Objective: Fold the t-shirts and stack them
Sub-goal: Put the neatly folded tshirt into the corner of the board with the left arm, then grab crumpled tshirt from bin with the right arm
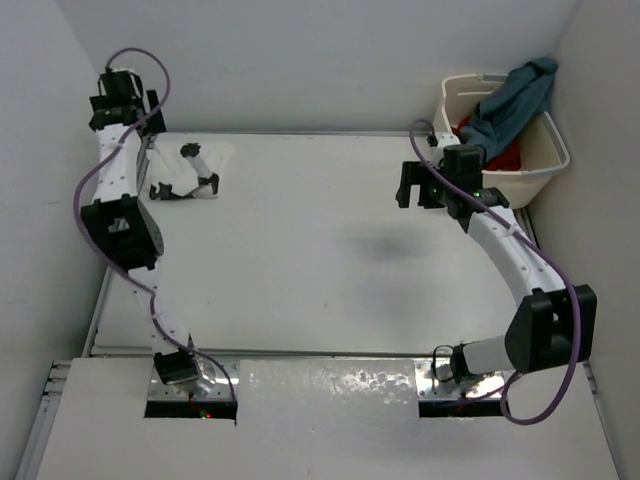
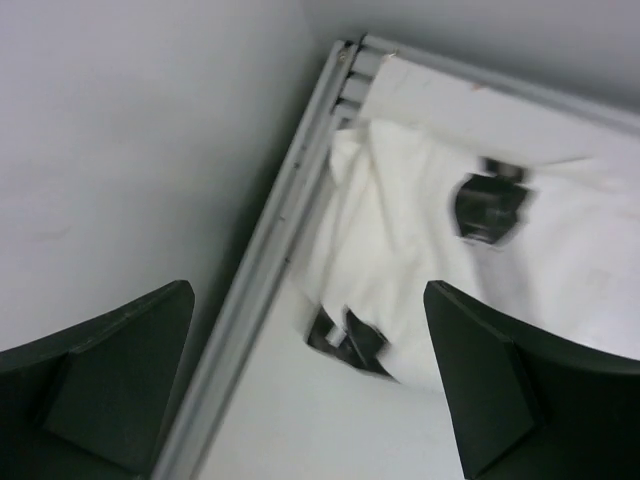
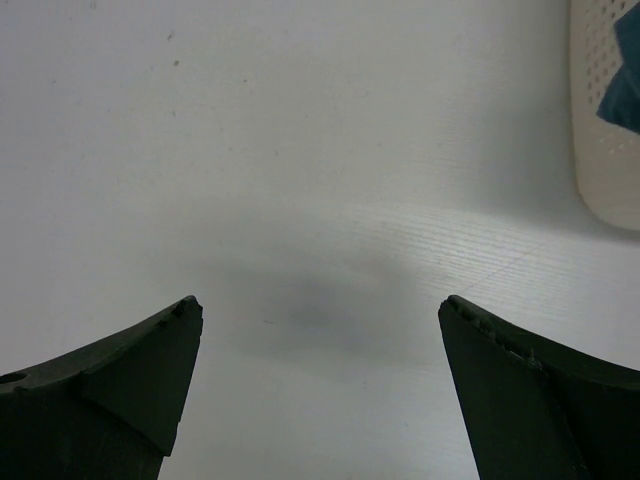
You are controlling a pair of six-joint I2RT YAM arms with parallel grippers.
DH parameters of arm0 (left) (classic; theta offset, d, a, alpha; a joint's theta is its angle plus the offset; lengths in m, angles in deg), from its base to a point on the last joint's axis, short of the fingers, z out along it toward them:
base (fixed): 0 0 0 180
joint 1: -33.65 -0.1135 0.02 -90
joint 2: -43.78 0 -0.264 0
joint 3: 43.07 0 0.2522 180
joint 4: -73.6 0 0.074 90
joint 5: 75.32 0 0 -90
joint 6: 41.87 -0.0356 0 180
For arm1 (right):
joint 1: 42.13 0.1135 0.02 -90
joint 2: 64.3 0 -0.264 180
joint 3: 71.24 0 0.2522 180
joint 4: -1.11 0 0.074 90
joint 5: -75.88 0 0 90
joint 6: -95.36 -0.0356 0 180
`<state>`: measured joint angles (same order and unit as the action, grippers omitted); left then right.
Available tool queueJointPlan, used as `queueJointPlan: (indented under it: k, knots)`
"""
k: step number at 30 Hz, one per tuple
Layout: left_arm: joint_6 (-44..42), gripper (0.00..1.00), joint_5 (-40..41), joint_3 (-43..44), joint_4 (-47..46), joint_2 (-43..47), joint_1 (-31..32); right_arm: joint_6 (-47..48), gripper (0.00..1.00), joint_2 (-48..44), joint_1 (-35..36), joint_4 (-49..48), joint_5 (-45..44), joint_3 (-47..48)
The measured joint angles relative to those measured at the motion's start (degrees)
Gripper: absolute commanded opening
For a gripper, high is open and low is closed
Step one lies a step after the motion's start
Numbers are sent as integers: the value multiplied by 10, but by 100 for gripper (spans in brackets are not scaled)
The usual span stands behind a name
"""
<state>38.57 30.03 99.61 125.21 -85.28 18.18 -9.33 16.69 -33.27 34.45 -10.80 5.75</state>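
Presently both hands gape, holding nothing: left hand (image 2: 308, 292) above the white printed cloth t-shirt (image 2: 400, 230) at the bench's (image 1: 320, 260) far-left corner; right hand (image 1: 413, 187) nearer the blue-grey cloth t-shirt (image 1: 515, 95) draped over the cream perforated plastic basket (image 1: 550, 160), far-right corner.

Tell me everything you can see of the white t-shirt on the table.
The white t-shirt is soft, creased cloth with a few black printed marks. It lies low on the table in the far left corner, close to the edge rail. Its outline is hard to trace, white on white, so I cannot tell whether it is folded. It rests on the table alone. The left gripper hangs open above it and does not hold it.
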Motion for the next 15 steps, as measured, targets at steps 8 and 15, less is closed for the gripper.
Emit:
queueJointPlan:
  k: [8, 15]
  knots:
    - [214, 100, 24, -316, -64, 364, 109, -1, 99, -61, 0, -7, -43, -36]
    - [323, 100, -122, -588, -183, 441, 331, -2, 99, -82, 0, 7, -126, -58]
